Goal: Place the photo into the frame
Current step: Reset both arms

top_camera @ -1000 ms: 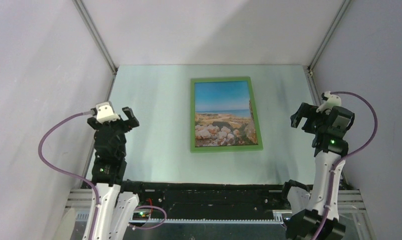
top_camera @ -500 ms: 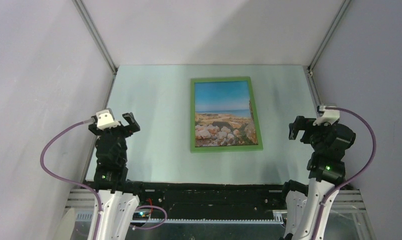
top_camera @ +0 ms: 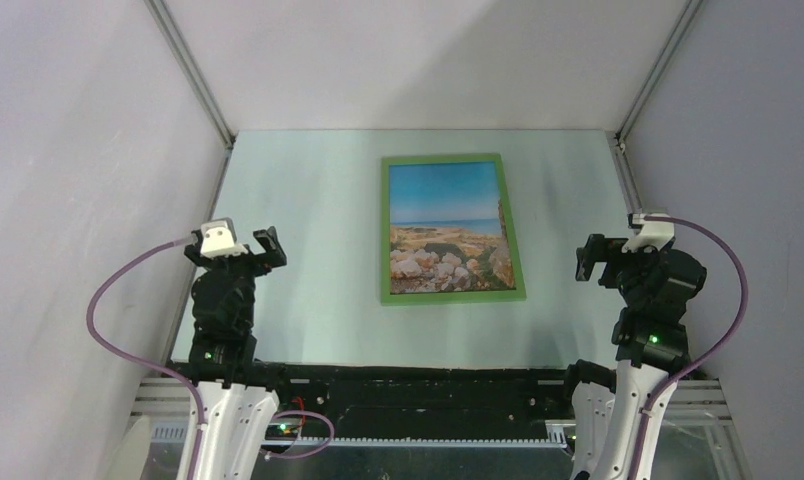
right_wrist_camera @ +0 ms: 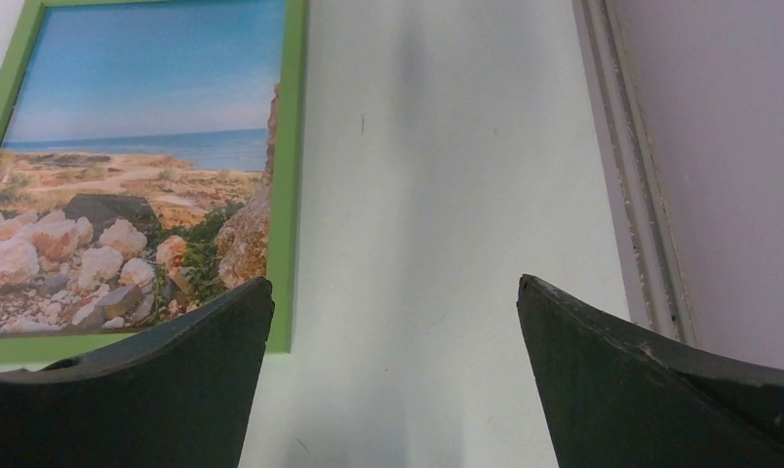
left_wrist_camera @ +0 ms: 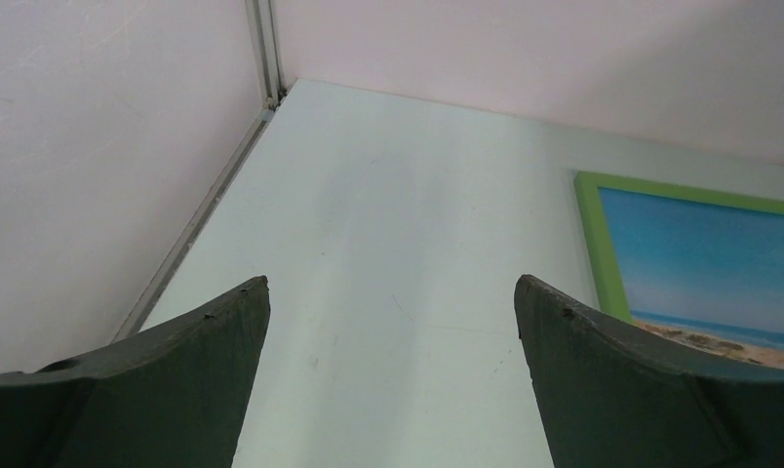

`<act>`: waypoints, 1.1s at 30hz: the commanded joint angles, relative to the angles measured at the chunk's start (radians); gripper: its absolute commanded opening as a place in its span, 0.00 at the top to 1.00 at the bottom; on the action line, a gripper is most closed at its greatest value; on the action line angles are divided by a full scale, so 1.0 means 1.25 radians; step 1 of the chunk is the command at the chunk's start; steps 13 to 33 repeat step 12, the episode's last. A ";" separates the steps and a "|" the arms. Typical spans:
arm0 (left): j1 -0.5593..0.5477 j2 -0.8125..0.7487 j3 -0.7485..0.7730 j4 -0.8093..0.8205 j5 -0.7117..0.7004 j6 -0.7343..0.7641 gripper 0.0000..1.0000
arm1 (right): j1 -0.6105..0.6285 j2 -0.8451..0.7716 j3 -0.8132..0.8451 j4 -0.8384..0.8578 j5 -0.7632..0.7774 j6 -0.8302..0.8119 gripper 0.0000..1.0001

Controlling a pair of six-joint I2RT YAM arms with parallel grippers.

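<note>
Photo [top_camera: 445, 228], blue sky, sea, pale rocks, sits inside green frame [top_camera: 388, 232], face up, flat at centre of table [top_camera: 308, 250]. My left gripper [left_wrist_camera: 391, 283] and right gripper [right_wrist_camera: 396, 283]: fingers spread wide, holding nothing.

A lab test cell: bare white walls [top_camera: 78, 150], aluminium corner rails [top_camera: 191, 75], pale tabletop [top_camera: 308, 250].

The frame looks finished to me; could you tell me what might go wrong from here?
1. The frame lies flat on the table between the arms; the left gripper and right gripper are open and clear, but a sweep inward could shove it.
2. It lies face up with the photo showing, so its back is hidden; if unsecured, lifting could drop the photo.
</note>
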 commanded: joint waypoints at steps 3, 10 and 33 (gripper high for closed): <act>0.008 0.036 0.006 0.018 0.027 0.033 0.00 | 0.022 -0.019 -0.005 0.034 0.047 -0.032 0.01; 0.008 0.062 0.001 0.011 0.057 0.033 0.00 | 0.029 -0.029 -0.009 0.039 0.063 -0.035 0.01; 0.008 0.058 0.000 0.011 0.056 0.033 0.01 | 0.033 -0.029 -0.009 0.040 0.068 -0.035 0.01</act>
